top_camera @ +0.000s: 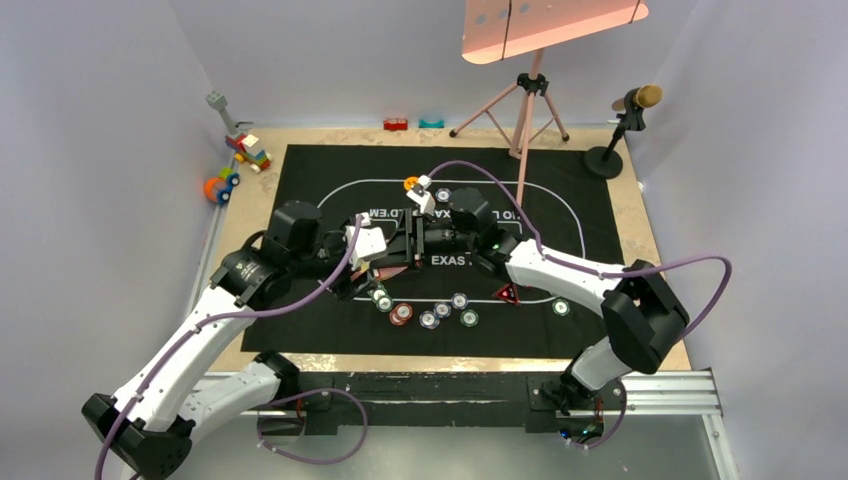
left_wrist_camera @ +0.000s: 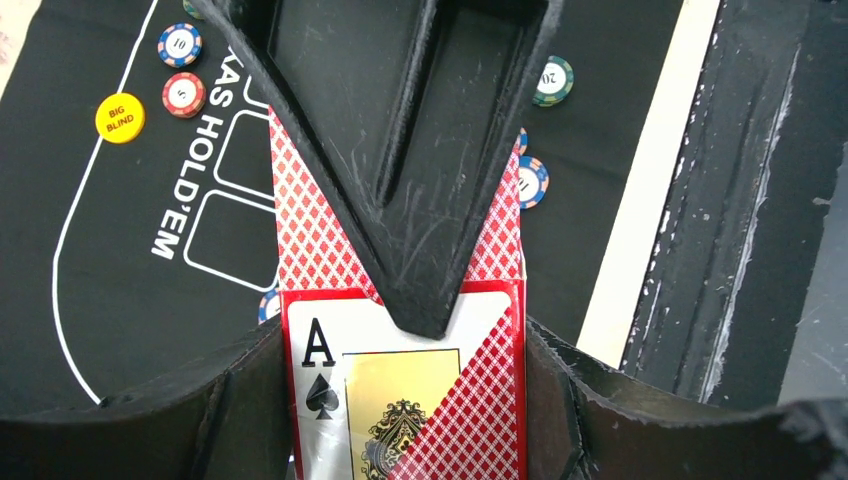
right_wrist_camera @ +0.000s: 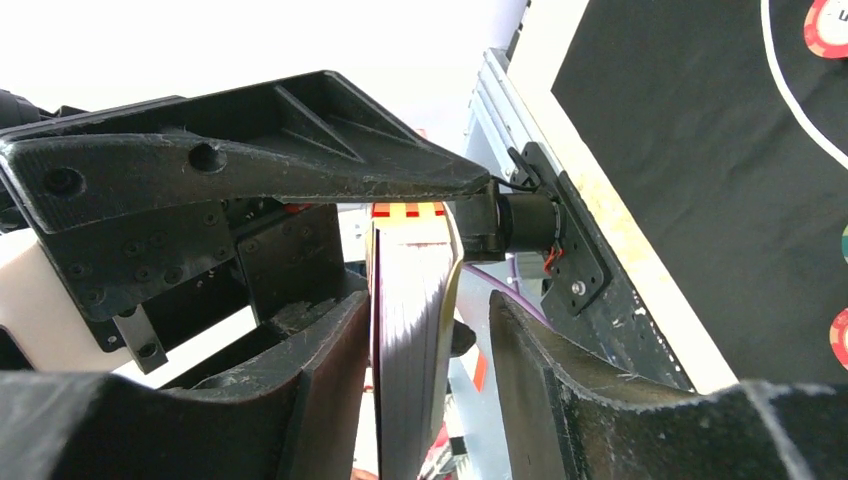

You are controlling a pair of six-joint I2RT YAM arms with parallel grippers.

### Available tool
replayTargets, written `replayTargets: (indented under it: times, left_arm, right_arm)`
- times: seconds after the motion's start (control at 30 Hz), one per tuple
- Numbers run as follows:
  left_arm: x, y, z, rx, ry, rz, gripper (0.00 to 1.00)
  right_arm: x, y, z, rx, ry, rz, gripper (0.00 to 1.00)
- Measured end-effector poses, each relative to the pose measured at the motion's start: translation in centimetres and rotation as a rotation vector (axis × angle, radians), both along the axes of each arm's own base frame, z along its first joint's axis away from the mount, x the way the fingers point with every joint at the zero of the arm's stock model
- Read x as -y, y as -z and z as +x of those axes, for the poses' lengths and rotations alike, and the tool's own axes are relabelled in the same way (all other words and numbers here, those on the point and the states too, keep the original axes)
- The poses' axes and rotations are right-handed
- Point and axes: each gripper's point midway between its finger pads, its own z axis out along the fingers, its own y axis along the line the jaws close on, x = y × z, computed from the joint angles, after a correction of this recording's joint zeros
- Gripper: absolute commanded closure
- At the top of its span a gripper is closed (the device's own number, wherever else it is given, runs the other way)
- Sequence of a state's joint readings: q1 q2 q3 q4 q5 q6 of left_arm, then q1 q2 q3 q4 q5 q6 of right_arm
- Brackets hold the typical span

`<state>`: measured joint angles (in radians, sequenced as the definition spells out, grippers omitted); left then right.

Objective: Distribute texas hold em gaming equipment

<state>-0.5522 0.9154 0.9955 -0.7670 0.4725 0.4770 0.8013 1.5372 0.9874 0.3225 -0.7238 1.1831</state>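
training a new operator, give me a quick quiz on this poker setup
1. True or false: the left hand grips the card pack.
2. The yellow round button reads: A small blind, B big blind, C dealer?
3. Fill in: the red triangular marker lies on the black ___.
Key: 1 true; 2 B; 3 mat.

- Your left pincer (left_wrist_camera: 404,385) clamps the card box (left_wrist_camera: 305,235).
- A black finger (left_wrist_camera: 420,150) lies across its top.
- Chips (left_wrist_camera: 181,45) and a yellow button (left_wrist_camera: 120,117) dot the mat (left_wrist_camera: 130,290).
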Motion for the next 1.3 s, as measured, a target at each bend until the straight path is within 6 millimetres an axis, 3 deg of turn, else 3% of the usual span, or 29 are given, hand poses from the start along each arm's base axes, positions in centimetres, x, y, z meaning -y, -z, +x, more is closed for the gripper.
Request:
replayTargets:
  times: [0.37, 0.8, 1.3]
  left_arm:
    - [0.0, -1.1, -1.3, -0.021, -0.020, -0.066, 0.49]
    - [0.1, -0.7, -1.2, -0.040, -0.034, -0.077, 0.54]
    - [0.2, -0.4, -1.1, -0.054, -0.041, -0.072, 0.63]
  right_arm:
    - [1.5, -1.9, 1.2, 0.042, 0.043, 0.026, 0.53]
    - [1.6, -1.3, 0.9, 0.064, 0.031, 0.005, 0.48]
    - [1.9, -0.6, 1.0, 0.059, 0.024, -0.017, 0.57]
